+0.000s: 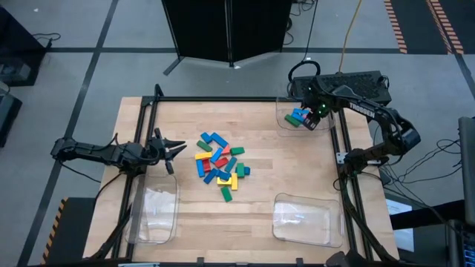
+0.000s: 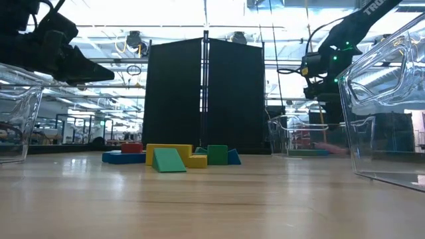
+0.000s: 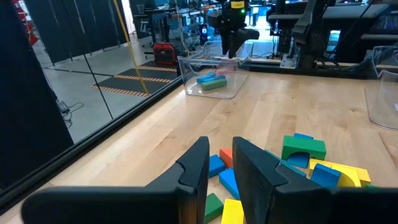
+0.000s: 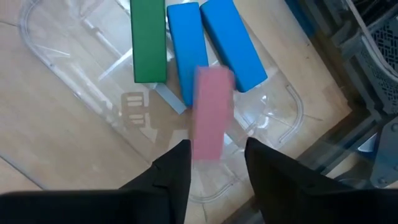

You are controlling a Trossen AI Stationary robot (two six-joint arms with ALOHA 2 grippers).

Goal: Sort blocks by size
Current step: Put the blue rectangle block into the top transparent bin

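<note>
Right gripper (image 4: 214, 165) over the far right tray (image 4: 74, 134), fingers parted, nothing held; pink block (image 4: 210, 112) blurred just beyond the tips, apparently dropping, long axis along the green block (image 4: 149, 40) and two blue blocks (image 4: 186, 46) lying in the tray. Left gripper (image 1: 178, 148) nearly closed, empty, beside the pile (image 1: 220, 165) mid-table, the nearer arm for it.

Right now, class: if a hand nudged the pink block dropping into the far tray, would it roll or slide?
The pink block looks flat-sided, so it would probably slide, not roll. Its straight edges suggest stiffness. The clear tray looks smooth, probably giving little grip.
</note>
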